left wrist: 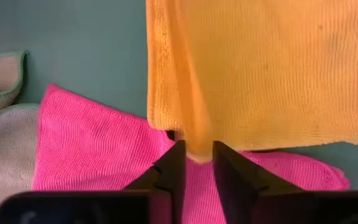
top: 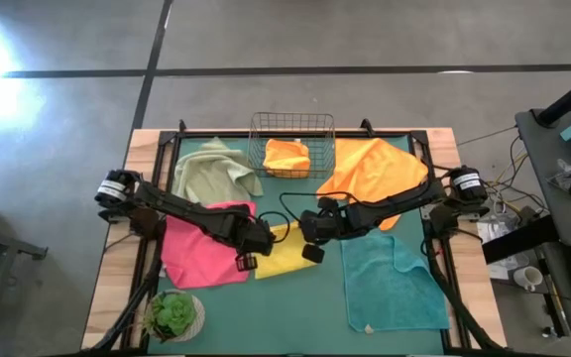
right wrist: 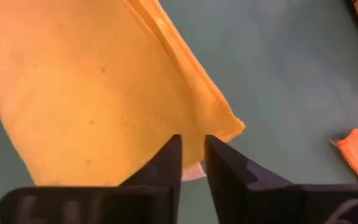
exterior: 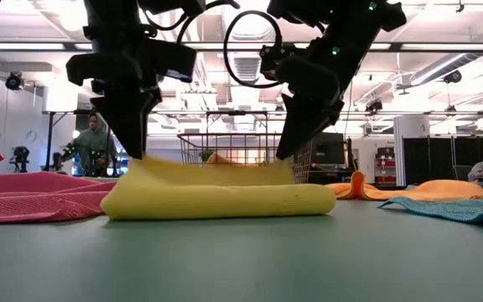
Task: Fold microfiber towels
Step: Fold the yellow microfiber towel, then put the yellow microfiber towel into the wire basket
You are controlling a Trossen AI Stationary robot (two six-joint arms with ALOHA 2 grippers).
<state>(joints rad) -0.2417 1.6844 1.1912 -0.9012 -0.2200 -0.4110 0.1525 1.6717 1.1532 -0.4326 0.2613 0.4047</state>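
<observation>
The yellow towel (top: 281,254) lies mid-table, doubled over, its rounded fold (exterior: 216,201) facing the near edge. My left gripper (top: 247,261) is shut on its left end and my right gripper (top: 312,252) on its right end; both point down onto it in the low view. The pink towel (top: 201,243) lies to its left, the sage green towel (top: 211,171) at the far left and the teal towel (top: 393,283) at the near right. One orange towel (top: 375,171) lies at the far right; another (top: 287,156) sits in the wire basket (top: 292,127). My left gripper pinches the yellow towel's left corner (left wrist: 197,148) between its two fingers, from above, pointing down. The top layer rises a little to the fingers (exterior: 137,155); the fold below lies on the table. My right gripper pinches the yellow towel's right end at its edge (right wrist: 191,148) between its two fingers, slanting down from above. The top layer rises to the fingers (exterior: 288,155), and the rest lies on the table.
A small potted plant (top: 173,315) stands at the near left corner. The dark-green mat (top: 295,307) is bare in front of the yellow towel. A person (exterior: 97,143) stands in the room beyond the table.
</observation>
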